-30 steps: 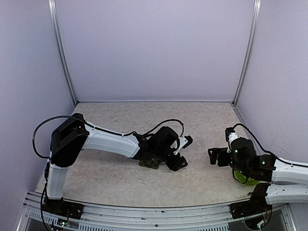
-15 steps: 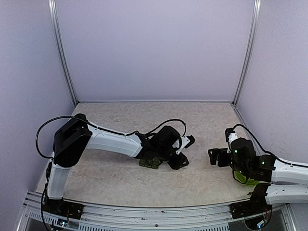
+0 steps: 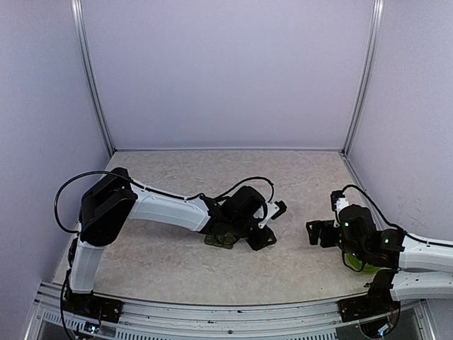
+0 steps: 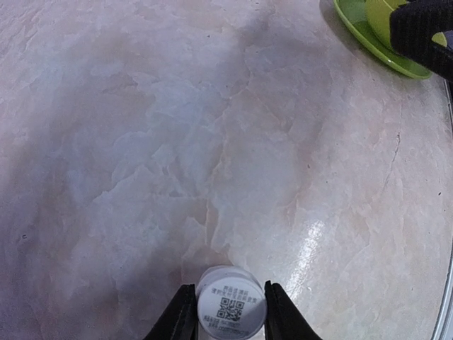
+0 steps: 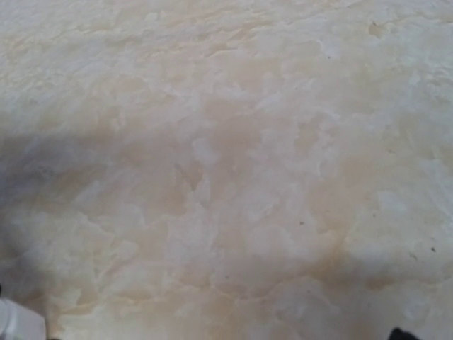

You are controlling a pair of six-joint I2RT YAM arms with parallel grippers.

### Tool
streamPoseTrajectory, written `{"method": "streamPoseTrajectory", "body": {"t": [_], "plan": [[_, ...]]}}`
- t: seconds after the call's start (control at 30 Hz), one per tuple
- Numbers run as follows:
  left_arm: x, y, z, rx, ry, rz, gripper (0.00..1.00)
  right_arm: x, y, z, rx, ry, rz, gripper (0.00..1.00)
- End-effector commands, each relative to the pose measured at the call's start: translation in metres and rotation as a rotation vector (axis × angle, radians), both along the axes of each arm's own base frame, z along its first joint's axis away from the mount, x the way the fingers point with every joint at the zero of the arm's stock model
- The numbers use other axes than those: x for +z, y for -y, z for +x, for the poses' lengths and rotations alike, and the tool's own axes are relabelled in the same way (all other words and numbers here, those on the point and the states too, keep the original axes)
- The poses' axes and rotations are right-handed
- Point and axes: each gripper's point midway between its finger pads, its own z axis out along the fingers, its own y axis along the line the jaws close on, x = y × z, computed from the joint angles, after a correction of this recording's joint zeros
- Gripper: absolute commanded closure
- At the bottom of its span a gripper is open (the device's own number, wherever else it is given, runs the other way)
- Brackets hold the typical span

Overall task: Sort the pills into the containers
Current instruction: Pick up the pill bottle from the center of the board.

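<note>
My left gripper (image 4: 230, 320) is partly open. Its two fingers (image 4: 180, 315) squeeze the white pill bottle (image 4: 231, 301) from both sides. The bottle is well away from the green dish (image 4: 368, 37), on its left. My right gripper (image 3: 324, 218) is wide open near the green dish and holds nothing.

We see the white QR-labelled round bottle (image 4: 231, 306) cut by the lower edge, the lime-green plastic dish (image 4: 352, 30) cropped at a corner, and a dark green object (image 3: 221, 240) mostly hidden under the left arm (image 3: 166, 210).
</note>
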Motion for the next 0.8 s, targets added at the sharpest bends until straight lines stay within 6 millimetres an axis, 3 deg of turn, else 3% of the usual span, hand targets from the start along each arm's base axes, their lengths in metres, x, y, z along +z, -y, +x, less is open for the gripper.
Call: {"method": "streamPoseTrajectory", "body": {"t": [0.0, 0.33, 0.57, 0.77], "plan": [[0.009, 0.008, 0.002, -0.013, -0.001, -0.028, 0.66, -0.001, 0.002, 0.002, -0.009, 0.005, 0.005, 0.01], [0.011, 0.006, 0.004, -0.008, -0.003, -0.03, 0.68, -0.004, 0.001, 0.003, -0.003, -0.003, -0.002, 0.01], [0.009, 0.006, 0.003, -0.01, -0.011, -0.027, 0.81, -0.004, 0.001, 0.003, -0.002, -0.002, -0.003, 0.01], [0.022, 0.004, 0.002, -0.001, -0.014, -0.047, 0.86, -0.001, -0.011, 0.001, 0.081, 0.01, 0.004, 0.04]]}}
